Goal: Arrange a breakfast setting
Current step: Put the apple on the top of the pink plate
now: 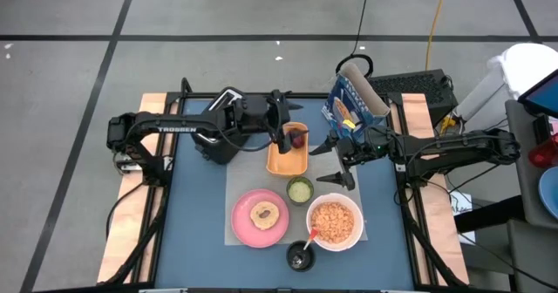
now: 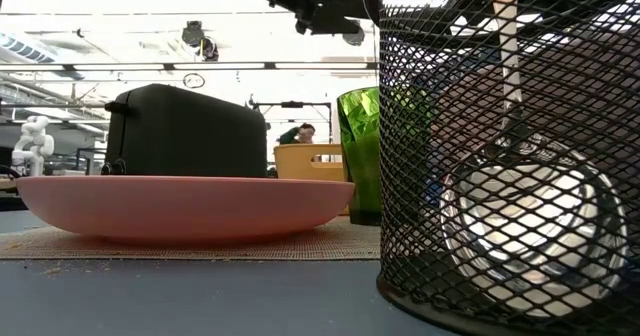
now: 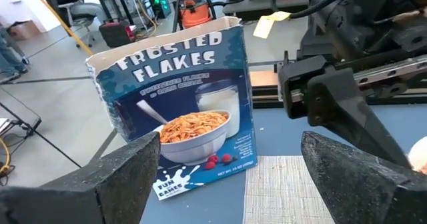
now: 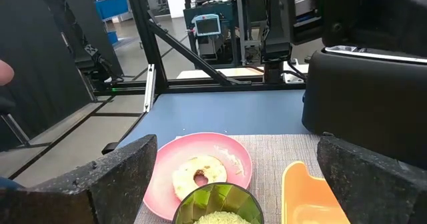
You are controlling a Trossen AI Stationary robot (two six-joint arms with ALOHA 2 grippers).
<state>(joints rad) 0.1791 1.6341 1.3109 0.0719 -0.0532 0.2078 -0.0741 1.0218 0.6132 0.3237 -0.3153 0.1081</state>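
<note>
The left gripper [image 1: 288, 127] hangs with fingers spread wide and empty over the orange tray [image 1: 286, 160], the dark-red fruit [image 1: 299, 139] lying in the tray just at its four o'clock. The right gripper [image 1: 336, 164], also wide open, waits near the tray at three o'clock, farther from the fruit.

The high view looks straight down on the whole blue-topped table [image 1: 196, 206] and both arms. The low view sits at table height, pressed close against a black wire-mesh cup [image 2: 510, 146], and faces level across the round pink plate [image 2: 185, 204] toward the black toaster [image 2: 185, 131]; what lies behind the mesh is hard to tell. The left wrist view faces the blue cardboard cereal box [image 3: 177, 111] from nearby. The right wrist view looks the opposite way across the table, sharing the plate [image 4: 200, 167] and toaster [image 4: 367, 97] with the low view.
</note>
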